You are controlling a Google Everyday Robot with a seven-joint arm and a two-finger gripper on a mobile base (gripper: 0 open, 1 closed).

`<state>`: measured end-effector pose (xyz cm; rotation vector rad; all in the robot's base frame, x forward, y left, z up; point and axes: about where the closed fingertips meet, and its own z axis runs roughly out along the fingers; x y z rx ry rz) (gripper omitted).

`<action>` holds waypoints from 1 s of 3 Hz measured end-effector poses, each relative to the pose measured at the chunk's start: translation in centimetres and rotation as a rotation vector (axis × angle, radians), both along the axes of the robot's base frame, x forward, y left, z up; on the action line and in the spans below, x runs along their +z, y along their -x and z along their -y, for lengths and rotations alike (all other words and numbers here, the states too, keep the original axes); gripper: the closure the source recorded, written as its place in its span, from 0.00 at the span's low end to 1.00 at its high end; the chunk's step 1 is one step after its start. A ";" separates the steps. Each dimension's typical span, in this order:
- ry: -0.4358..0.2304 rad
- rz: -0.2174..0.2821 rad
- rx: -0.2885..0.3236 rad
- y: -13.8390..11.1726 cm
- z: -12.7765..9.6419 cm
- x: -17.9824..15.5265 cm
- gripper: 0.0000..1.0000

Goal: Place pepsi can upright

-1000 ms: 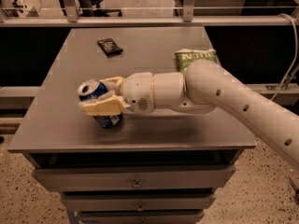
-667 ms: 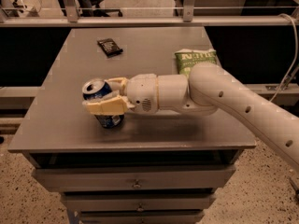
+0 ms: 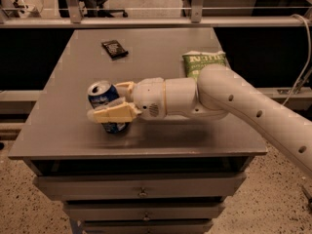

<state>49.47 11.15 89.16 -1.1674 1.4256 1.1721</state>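
**A:** Where is the pepsi can [image 3: 103,97]?

**B:** In the gripper [image 3: 107,102], at the arm's far left end. The jaws are opening around its middle, one finger in front and one behind.

**A:** What could go wrong?

**B:** Letting go while it leans. I judge it could topple and roll off the table [image 3: 58,140] edge just in front of the hand. The black packet [image 3: 114,48] beyond the hand and the green chip bag [image 3: 204,62] behind the forearm are well apart.

**A:** Which way does it point?

**B:** Silver top up, long axis near vertical, top tipped left of its base. Whether the base rests on the table, I cannot tell.
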 end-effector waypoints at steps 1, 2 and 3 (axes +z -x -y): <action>0.031 -0.018 -0.022 -0.3 3.2 -2.3 0.00; 0.059 -0.031 -0.052 -0.5 6.6 -4.1 0.00; 0.088 -0.026 -0.073 -0.9 9.4 -4.8 0.00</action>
